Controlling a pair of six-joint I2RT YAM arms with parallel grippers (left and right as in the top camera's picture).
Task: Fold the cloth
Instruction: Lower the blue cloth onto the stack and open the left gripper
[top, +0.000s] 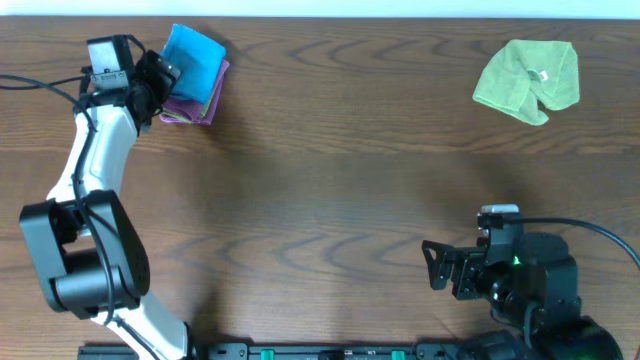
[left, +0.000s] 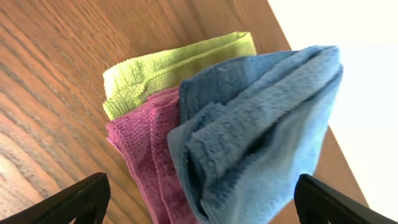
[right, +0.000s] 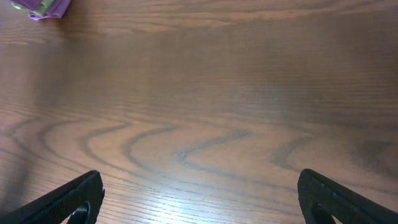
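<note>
The sky-blue cloth (top: 195, 55) lies folded and bunched on top of a small stack at the table's far left. In the left wrist view the cloth (left: 261, 124) fills the right half; its white tag does not show. My left gripper (top: 165, 78) is open right beside the stack, and its two black fingertips (left: 199, 208) stand wide apart on either side of the blue cloth's near end, not closed on it. My right gripper (top: 432, 265) is open and empty over bare wood at the front right, as the right wrist view (right: 199, 199) also shows.
Under the blue cloth lie a folded purple cloth (top: 190, 108) (left: 146, 149) and a folded lime-green one (left: 168, 65). A crumpled lime-green cloth (top: 528, 78) sits at the far right. The table's back edge runs just behind the stack. The stack shows small in the right wrist view (right: 43, 7).
</note>
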